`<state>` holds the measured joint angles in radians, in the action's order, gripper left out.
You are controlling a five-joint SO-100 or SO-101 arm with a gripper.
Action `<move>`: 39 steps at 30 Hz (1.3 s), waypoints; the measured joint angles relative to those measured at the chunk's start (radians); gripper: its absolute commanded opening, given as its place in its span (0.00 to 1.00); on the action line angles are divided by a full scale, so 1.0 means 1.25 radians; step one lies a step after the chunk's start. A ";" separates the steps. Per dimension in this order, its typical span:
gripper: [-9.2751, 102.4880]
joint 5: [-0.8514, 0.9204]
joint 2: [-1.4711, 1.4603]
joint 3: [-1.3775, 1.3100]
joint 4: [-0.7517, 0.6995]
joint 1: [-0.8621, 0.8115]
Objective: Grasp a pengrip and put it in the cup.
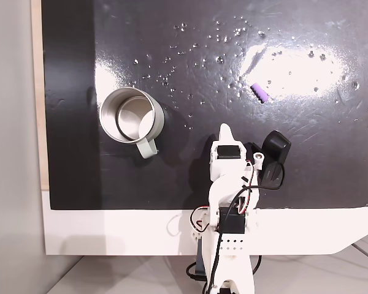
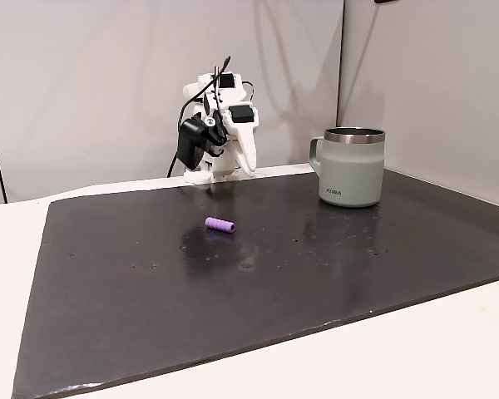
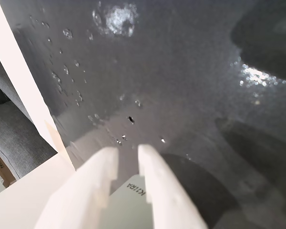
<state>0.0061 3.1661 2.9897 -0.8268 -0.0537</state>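
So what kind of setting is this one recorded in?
Probably a bare indoor test bench, not a kitchen: a black mat laid on a white table, plain pale walls behind, and just the arm with its gripper, a cup and a pengrip.

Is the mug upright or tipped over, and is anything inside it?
Upright and empty: the mug stands on its base, and a fixed view from above shows its bare steel bottom.

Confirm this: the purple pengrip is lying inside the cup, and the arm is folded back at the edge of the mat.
Not right. The pengrip lies on the black mat, apart from the cup, as a fixed view shows; the cup looks empty. The arm is folded back as stated.
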 measured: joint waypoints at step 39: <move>0.08 0.188 -0.081 -0.409 -0.212 -0.297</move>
<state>0.2408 3.0649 2.4789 -1.0922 -0.4249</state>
